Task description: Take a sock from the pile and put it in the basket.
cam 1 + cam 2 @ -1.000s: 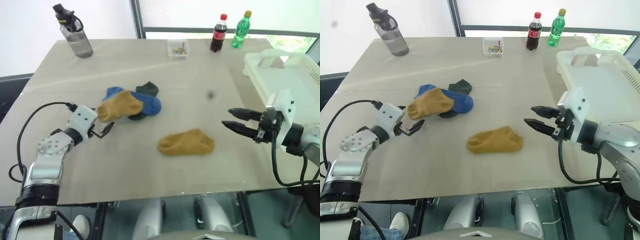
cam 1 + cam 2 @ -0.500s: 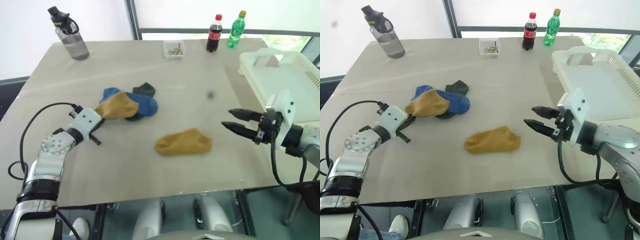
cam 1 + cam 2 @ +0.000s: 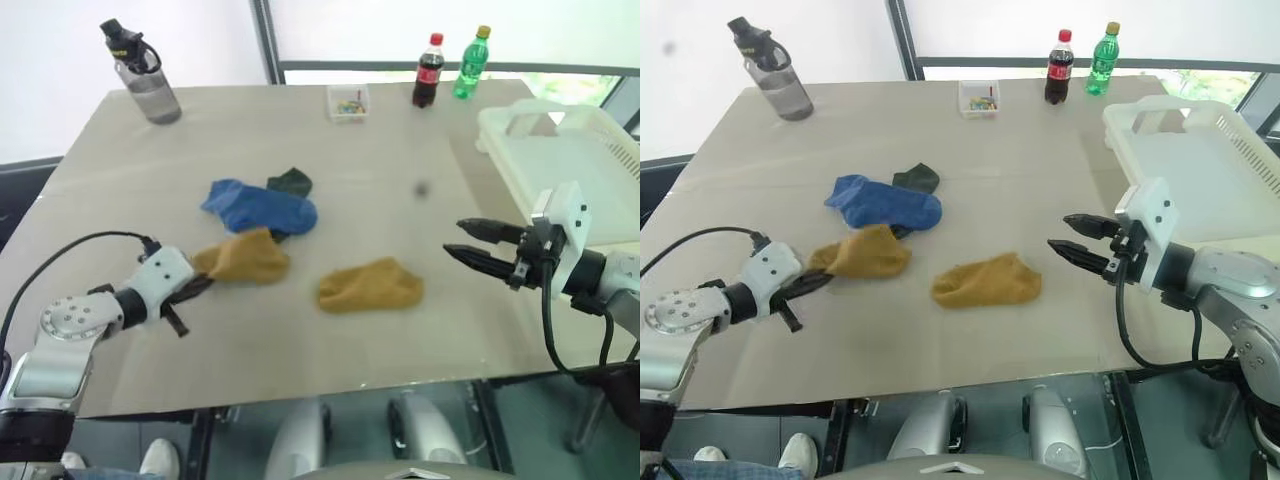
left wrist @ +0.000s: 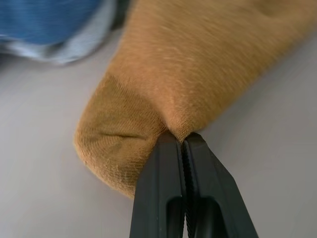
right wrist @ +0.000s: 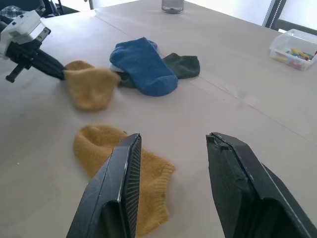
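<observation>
The left gripper (image 4: 183, 141) is pinching a mustard-yellow ankle sock (image 3: 243, 257) in closed jaws just beside the pile (image 3: 262, 204) on the table (image 3: 400, 150), the right gripper (image 3: 470, 242) is waiting half open, and the cream-white slotted plastic basket (image 3: 560, 140) is lying well apart.

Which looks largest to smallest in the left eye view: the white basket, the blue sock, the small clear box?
1. white basket, although the picture edge cuts it off
2. blue sock
3. small clear box; it stands farther back, so its true size is less sure
</observation>
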You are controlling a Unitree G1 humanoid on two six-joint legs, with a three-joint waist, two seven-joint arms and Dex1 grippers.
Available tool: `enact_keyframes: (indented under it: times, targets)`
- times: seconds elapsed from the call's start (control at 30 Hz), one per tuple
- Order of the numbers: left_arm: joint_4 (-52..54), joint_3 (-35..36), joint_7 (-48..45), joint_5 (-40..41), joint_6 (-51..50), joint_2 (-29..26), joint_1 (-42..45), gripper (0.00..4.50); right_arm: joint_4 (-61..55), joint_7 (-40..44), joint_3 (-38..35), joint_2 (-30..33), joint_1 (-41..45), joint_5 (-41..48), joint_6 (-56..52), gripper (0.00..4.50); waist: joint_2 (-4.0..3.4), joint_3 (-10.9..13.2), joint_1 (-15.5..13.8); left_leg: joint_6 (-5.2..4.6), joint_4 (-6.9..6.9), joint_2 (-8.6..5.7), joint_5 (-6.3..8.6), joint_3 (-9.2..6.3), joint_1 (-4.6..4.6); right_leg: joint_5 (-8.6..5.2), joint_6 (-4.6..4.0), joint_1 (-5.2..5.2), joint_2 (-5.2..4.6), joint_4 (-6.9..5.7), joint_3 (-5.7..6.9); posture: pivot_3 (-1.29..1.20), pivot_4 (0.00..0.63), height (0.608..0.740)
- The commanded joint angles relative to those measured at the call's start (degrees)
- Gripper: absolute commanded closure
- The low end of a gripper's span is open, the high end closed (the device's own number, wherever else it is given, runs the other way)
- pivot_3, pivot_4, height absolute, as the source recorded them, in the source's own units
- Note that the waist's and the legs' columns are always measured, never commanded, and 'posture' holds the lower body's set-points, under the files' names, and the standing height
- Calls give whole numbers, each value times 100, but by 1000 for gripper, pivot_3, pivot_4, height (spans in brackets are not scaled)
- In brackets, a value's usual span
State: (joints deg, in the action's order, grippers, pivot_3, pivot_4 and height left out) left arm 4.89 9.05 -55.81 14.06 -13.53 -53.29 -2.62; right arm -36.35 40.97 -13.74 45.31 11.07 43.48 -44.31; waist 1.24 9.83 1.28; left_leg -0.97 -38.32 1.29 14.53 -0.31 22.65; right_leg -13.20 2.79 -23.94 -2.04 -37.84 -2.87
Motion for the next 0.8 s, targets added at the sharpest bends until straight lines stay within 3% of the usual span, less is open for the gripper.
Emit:
enact_keyframes:
  times: [0.03, 0.2, 0.37, 0.47, 0.6, 0.8]
  targets:
    - [265, -447, 413, -129, -470, 441, 267, 4443, -103, 15, -77, 25, 58, 71, 131, 2387, -5, -1, -38, 0, 0, -1, 0, 2, 0, 0, 1, 0, 2, 0, -1, 0, 150, 740]
    - [311, -951, 970, -564, -717, 1042, 681, 4443, -177, -38, -122, 19, -12, 75, 126, 2387, -10, -10, -143, 0, -10, -9, 0, -14, -3, 1, 3, 20, 3, 5, 10, 0, 150, 740]
    - [572, -1023, 657, -348, -884, 1031, 654, 4443, -327, -130, -245, 18, -152, 158, 81, 2387, -16, -13, -144, 0, -9, -8, 0, -15, -3, 0, 2, 20, 3, 5, 11, 0, 150, 740]
    - [569, -722, 534, -5, -994, 1075, 773, 4443, -353, -173, -242, 15, -199, 175, 89, 2387, -15, -13, -131, 0, -9, -7, 0, -14, -1, -1, 2, 19, 3, 10, 11, 0, 150, 740]
    - [927, -232, 648, 1141, -1799, 1572, 1319, 4443, -356, -228, -218, 2, -201, 200, 105, 2387, 0, -2, -134, 0, -9, -6, 0, -18, 6, -1, 3, 17, 2, 13, 15, 0, 150, 740]
    - [954, -779, 1456, 990, -2425, 2190, 1842, 4443, -350, -264, -201, 4, -190, 201, 125, 2387, 13, 5, -68, 0, -8, -20, 0, -27, 12, 1, 4, 17, 5, 16, 21, 0, 150, 740]
